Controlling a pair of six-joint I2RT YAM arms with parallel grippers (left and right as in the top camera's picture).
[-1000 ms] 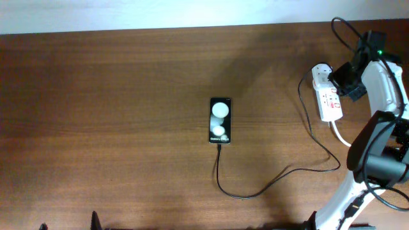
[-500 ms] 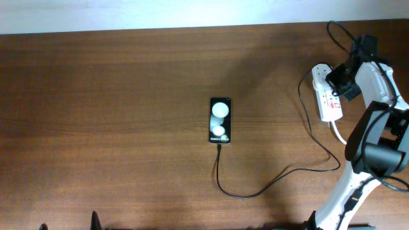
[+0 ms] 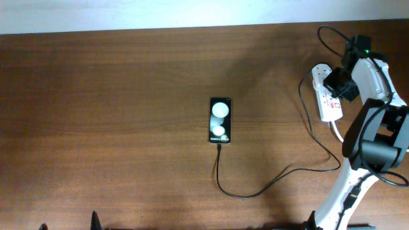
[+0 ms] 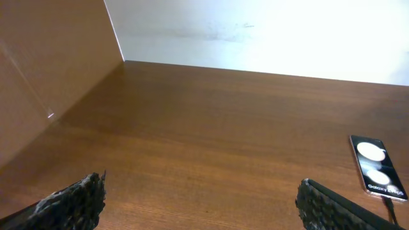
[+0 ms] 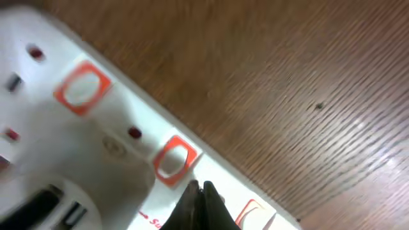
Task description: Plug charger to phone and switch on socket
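The black phone [image 3: 220, 120] lies mid-table, screen up with two round reflections; it also shows in the left wrist view [image 4: 376, 164]. The thin black charger cable [image 3: 255, 191] runs from the phone's near end in a loop to the right, up toward the white socket strip [image 3: 330, 102]. Its tip meets the phone's bottom edge. My right gripper [image 3: 335, 84] is shut, with its tips [image 5: 199, 190] down on the socket strip [image 5: 96, 134] beside a red-framed switch [image 5: 174, 160]. My left gripper [image 4: 198, 201] is open and empty, high over bare wood, left of the phone.
A thick white cord [image 3: 340, 135] leaves the strip's near end toward my right arm's base. A white adapter [image 3: 319, 71] sits at the strip's far end. A pale wall borders the table's far edge [image 4: 255, 32].
My right gripper has come down slightly, settling over the strip. Phone, cable and left arm have not moved.
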